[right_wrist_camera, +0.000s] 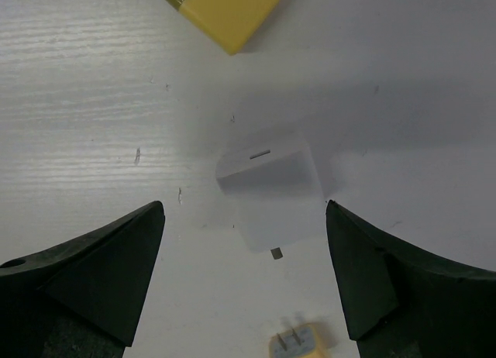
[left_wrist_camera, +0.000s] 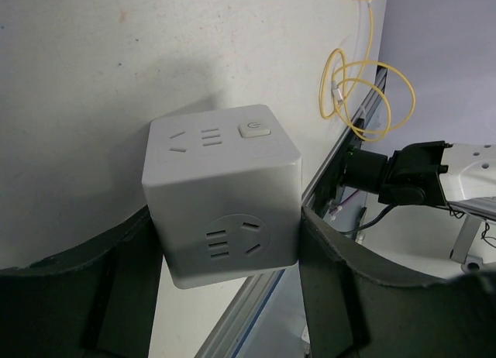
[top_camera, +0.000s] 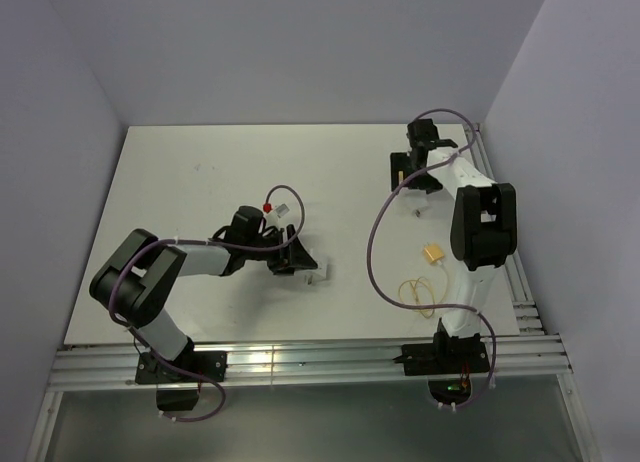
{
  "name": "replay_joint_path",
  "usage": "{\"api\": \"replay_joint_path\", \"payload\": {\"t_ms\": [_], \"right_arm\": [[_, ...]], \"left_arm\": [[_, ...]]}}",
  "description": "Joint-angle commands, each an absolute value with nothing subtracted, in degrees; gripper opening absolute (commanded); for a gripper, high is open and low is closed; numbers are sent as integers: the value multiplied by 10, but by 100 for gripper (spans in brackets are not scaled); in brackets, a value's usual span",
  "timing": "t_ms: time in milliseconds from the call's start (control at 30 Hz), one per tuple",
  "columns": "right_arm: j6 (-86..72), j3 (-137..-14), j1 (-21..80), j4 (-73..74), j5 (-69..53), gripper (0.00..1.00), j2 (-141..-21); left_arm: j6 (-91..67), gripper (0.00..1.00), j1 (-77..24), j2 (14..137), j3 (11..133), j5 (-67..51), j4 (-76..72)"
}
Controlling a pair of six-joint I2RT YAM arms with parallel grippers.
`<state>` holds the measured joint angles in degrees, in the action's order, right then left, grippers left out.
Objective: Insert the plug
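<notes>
The plug point(right_wrist_camera: 294, 344) is a tiny yellow block with two prongs on a greyish face. It lies at the bottom edge of the right wrist view, and the right gripper hides it in the top view. My right gripper point(right_wrist_camera: 244, 207) point(top_camera: 419, 178) is open and empty, with its fingers on either side of a small white block point(right_wrist_camera: 271, 191) on the table. My left gripper point(left_wrist_camera: 225, 215) point(top_camera: 298, 260) is shut on a white socket cube point(left_wrist_camera: 221, 191) point(top_camera: 312, 272), one finger against each side. One socket face points toward the camera.
A yellow connector point(top_camera: 433, 253) with a thin yellow wire loop point(top_camera: 416, 292) point(left_wrist_camera: 364, 94) lies in front of the right arm. A larger yellow block point(right_wrist_camera: 225, 9) lies beyond the white block. A red-tipped item point(top_camera: 268, 207) lies behind the left gripper. Metal rails point(top_camera: 300, 360) run along the near edge.
</notes>
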<state>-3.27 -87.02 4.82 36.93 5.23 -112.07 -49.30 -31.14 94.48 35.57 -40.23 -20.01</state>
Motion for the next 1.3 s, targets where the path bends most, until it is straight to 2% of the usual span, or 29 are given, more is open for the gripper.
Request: {"api": "replay_joint_path", "payload": {"t_ms": [0,300,633,800,967,1067,1267], "right_arm": [[-4,-883,44,389,63,91,-1146],[-6,-871,33,365,65,90,-1148],[-11,-855,23,358,46,81,-1156],[-14,-857,21,354,27,74,-1154],[-17,-855,21,347,21,71,-1158],[-22,-853,21,345,15,68,-1161],[-35,-838,21,327,-15,55,-1154]], "left_arm": [[-499,0,-318,929,350,-407,-210],[-500,0,-328,926,352,-396,-199],[-499,3,-329,940,346,-371,-180],[-492,16,-329,940,346,-348,-163],[-483,36,-330,932,347,-319,-136],[-485,45,-329,919,341,-306,-135],[-468,52,-329,902,351,-295,-104]]}}
